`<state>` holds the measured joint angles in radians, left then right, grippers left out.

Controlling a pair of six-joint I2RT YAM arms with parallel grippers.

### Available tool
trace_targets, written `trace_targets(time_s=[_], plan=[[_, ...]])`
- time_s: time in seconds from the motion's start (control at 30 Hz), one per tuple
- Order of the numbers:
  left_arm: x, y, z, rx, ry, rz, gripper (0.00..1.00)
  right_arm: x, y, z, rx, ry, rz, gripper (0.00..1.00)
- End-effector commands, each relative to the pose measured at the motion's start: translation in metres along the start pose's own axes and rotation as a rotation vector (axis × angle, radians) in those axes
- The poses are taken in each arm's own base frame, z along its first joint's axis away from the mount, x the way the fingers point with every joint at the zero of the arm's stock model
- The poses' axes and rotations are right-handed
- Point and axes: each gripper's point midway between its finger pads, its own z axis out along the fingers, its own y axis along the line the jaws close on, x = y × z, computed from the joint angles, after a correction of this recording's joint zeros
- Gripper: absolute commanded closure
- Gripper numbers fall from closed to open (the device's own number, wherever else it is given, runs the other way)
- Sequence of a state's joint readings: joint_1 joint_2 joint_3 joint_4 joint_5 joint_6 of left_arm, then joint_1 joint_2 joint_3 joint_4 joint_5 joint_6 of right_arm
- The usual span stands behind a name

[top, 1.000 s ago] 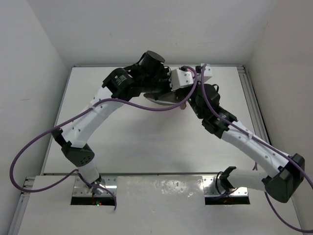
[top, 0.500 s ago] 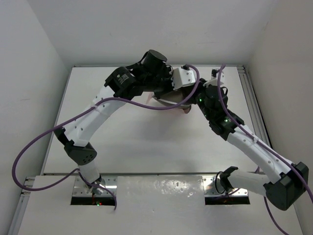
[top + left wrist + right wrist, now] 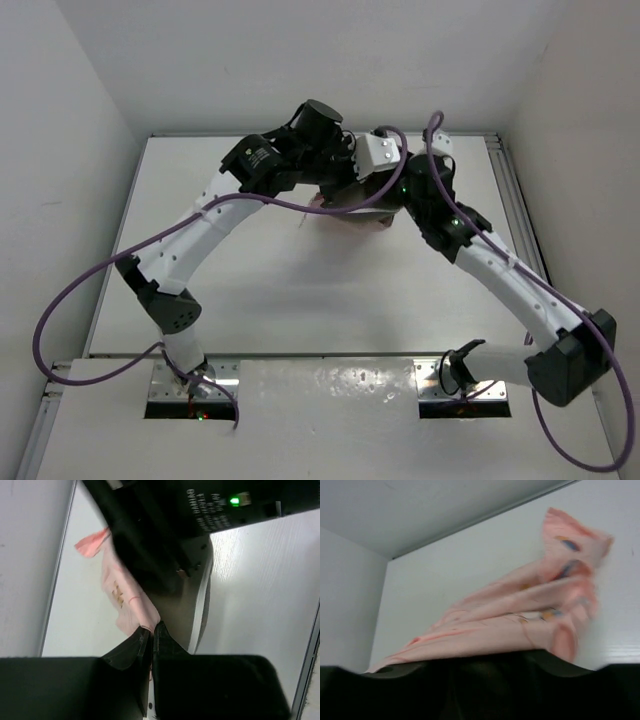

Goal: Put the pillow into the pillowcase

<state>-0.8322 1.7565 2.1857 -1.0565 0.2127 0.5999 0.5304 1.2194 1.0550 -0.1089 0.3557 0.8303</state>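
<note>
— Where is the pillowcase (image 3: 345,217)?
— At the 12 o'clock end of the counter (image 3: 250,290), bunched under both wrists.
— And the fingers?
— The left fingers (image 3: 145,639) pinch its pink edge, and the pillow (image 3: 196,605) lies just at their 3 o'clock. Whether the right fingers (image 3: 480,690) are wide or narrow, one cannot tell.

The pink pillowcase (image 3: 510,622) is bunched up, with its edge pinched in the left pincer (image 3: 152,628). The brown pillow (image 3: 192,607) with a pale edge is just beside that pincer, touching the pink cloth.
</note>
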Motion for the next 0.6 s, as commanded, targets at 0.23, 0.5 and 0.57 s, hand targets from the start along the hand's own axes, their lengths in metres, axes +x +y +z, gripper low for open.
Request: trace_targets(time_s=[0.23,0.5,0.57], plan=[[0.009,0.045,0.008,-0.215,-0.049,-0.148,1.0,-0.035,0.01,0.017,-0.004,0.085,-0.205,0.28],[-0.006,0.084,-0.018,-0.379,-0.069,-0.165,1.0,-0.053,0.005,-0.016,-0.053,0.057,-0.292,0.22],[-0.002,0.08,-0.017,-0.365,-0.057,-0.156,1.0,-0.047,-0.005,-0.021,-0.075,0.075,-0.311,0.26]])
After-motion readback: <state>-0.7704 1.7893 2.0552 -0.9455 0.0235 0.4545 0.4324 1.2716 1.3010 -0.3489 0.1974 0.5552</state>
